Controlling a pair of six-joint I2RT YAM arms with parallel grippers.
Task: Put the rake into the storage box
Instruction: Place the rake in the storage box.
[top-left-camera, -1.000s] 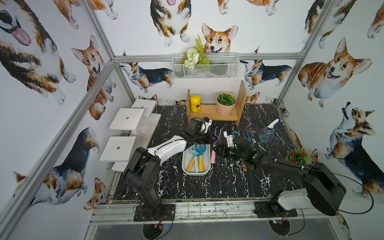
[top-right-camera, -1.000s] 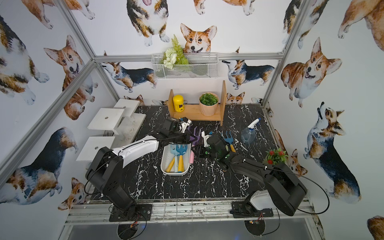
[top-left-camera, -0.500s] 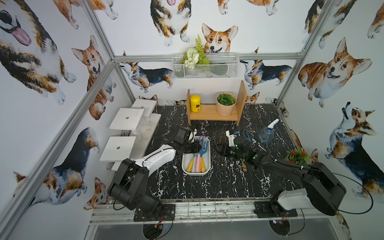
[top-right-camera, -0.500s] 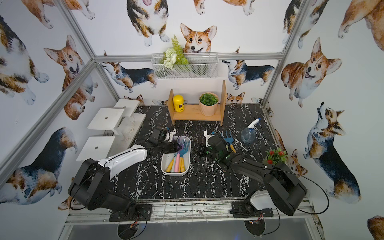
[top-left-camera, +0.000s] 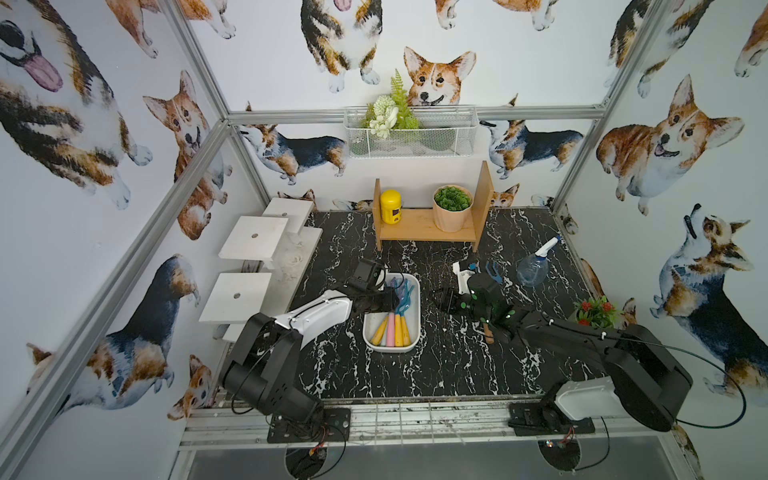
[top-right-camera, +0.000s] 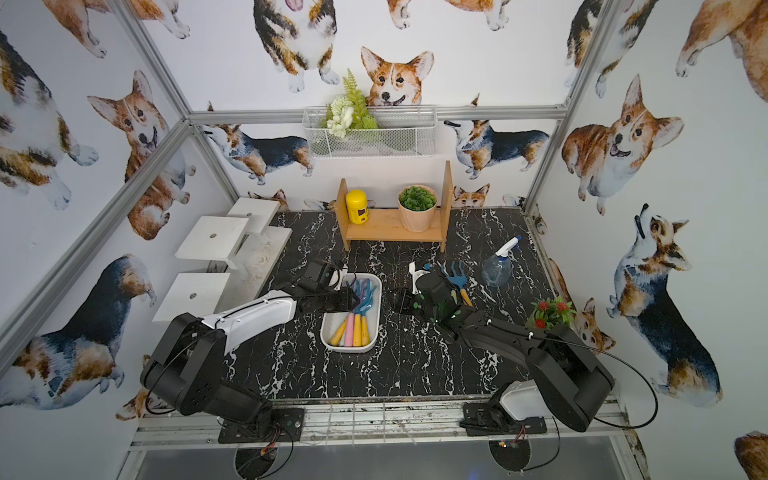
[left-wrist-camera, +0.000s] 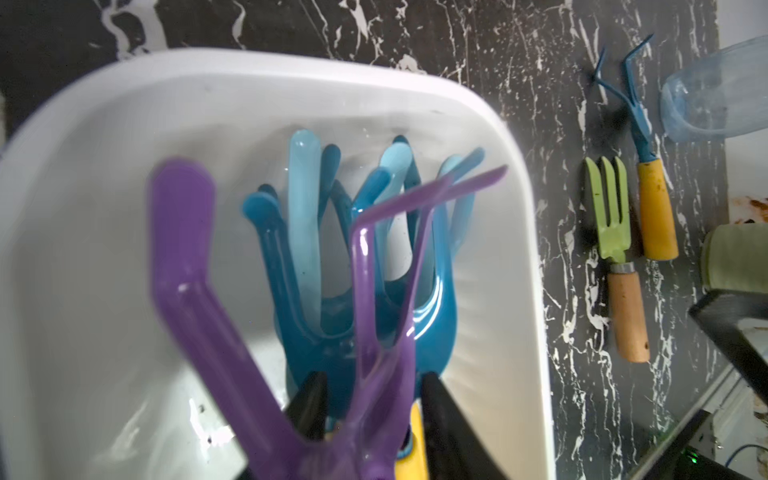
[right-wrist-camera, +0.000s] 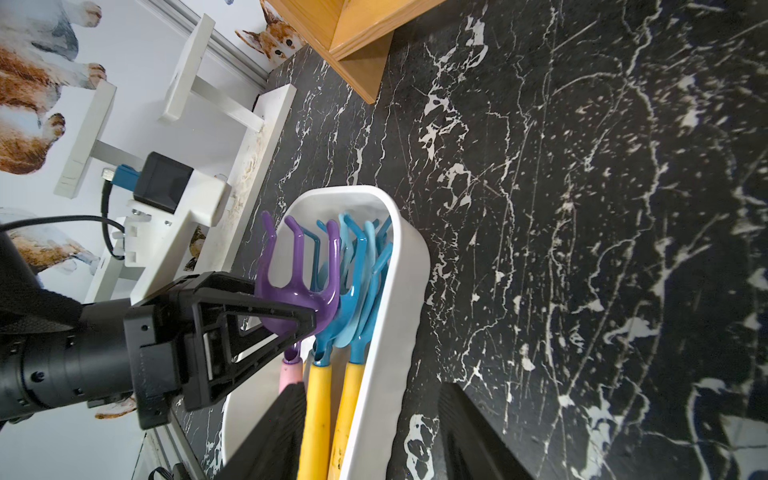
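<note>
Marble tabletop (right-wrist-camera: 582, 249): rake (right-wrist-camera: 297, 297) (purple) in storage box (right-wrist-camera: 409, 291).

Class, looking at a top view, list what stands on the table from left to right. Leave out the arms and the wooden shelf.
White stepped stands → storage box → blue claw tool → spray bottle → red-flowered plant.

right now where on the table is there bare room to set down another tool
Bare marble: the wide strip between the storage box and the front rail, and the patch between the box and the wooden shelf. Crowded: right of the box, where the right gripper, loose tools and spray bottle are.
</note>
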